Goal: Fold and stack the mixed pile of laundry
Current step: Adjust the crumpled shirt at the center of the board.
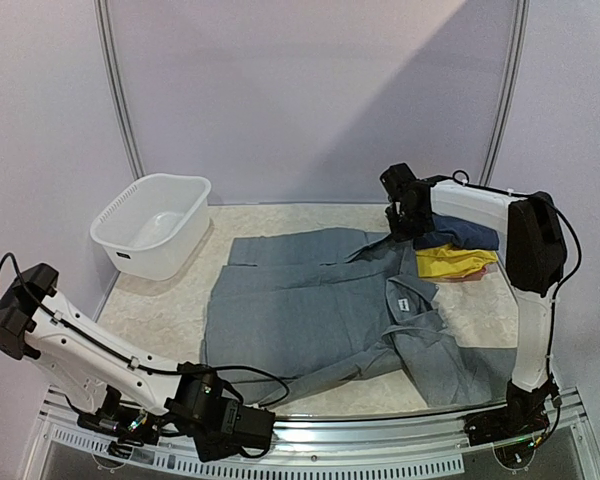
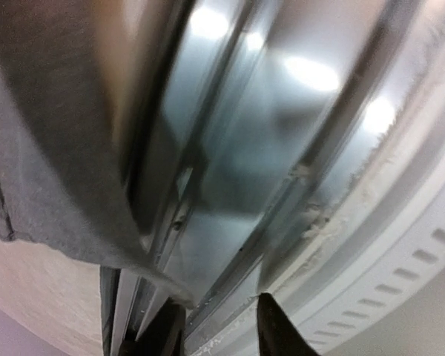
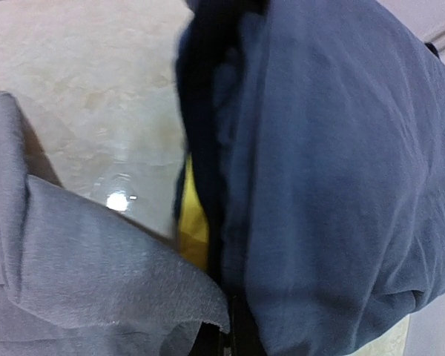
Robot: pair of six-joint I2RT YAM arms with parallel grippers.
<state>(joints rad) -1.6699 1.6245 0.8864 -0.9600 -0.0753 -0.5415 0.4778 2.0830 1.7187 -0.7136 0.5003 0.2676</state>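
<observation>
Top external view: large grey soft garment (image 1: 310, 310) lies spread flat across the beige mottled table (image 1: 160, 310), long axis left to right, with a narrow strip trailing near-left.
Far right: folded navy knit garment (image 1: 470, 235) sits on folded yellow cloth (image 1: 455, 262), long edges running left to right.
Left gripper (image 2: 215, 326): jaws slightly apart over the ribbed metal rail (image 2: 282, 148), holding nothing, grey hem just beside.
Right gripper (image 1: 405, 225): clamped on the grey garment's far right edge.

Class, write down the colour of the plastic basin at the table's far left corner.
The basin is white, seen best in the top external view.
</observation>
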